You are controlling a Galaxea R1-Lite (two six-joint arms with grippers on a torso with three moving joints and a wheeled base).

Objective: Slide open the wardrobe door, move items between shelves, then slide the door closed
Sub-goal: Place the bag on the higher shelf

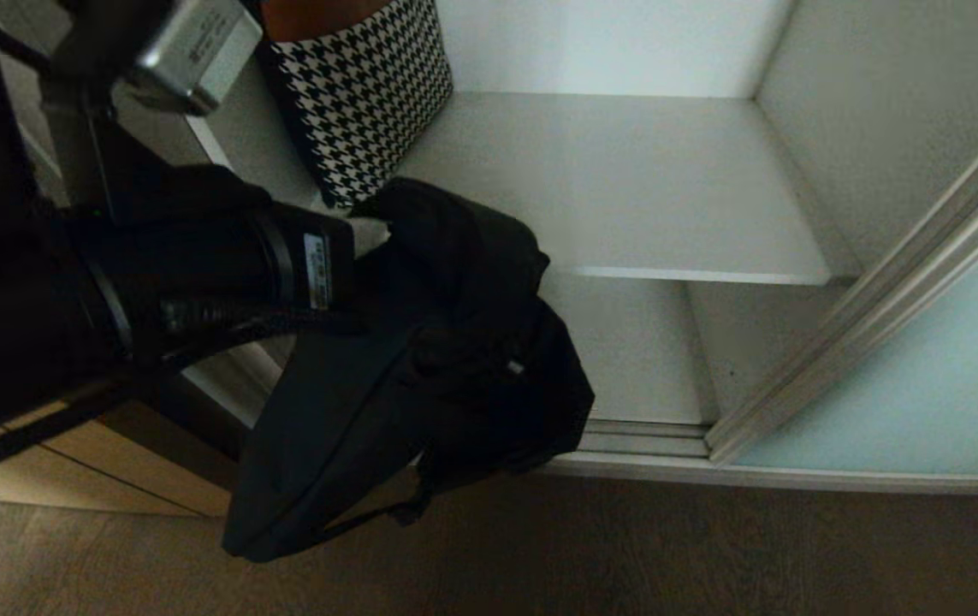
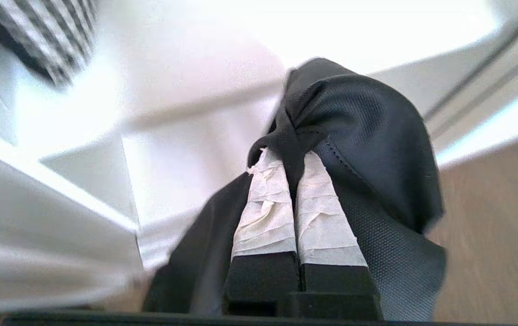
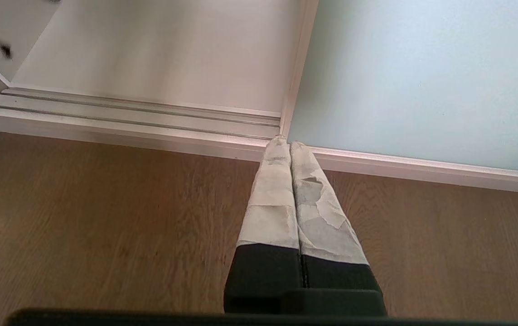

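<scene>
Head view shows a limp black woven-fabric bag [image 1: 420, 376] hanging in front of the shelves [image 1: 625, 197], smooth matt white boards with thin front edges. Its gathered top is pinched between the left gripper [image 2: 286, 156] and its tape-wrapped jaws, pressed tight on the cloth. A houndstooth bag [image 1: 360, 85] stands on the upper shelf behind the black bag. Right of the shelves sits the sliding wardrobe door [image 1: 942, 385], frosted aqua glass in a silver frame. The right gripper [image 3: 288, 145] hangs over the wood-grain floor [image 3: 104, 217], jaws pressed together, holding nothing.

wooden floor [image 3: 104, 217], ribbed silver floor track [image 3: 136, 118]
</scene>
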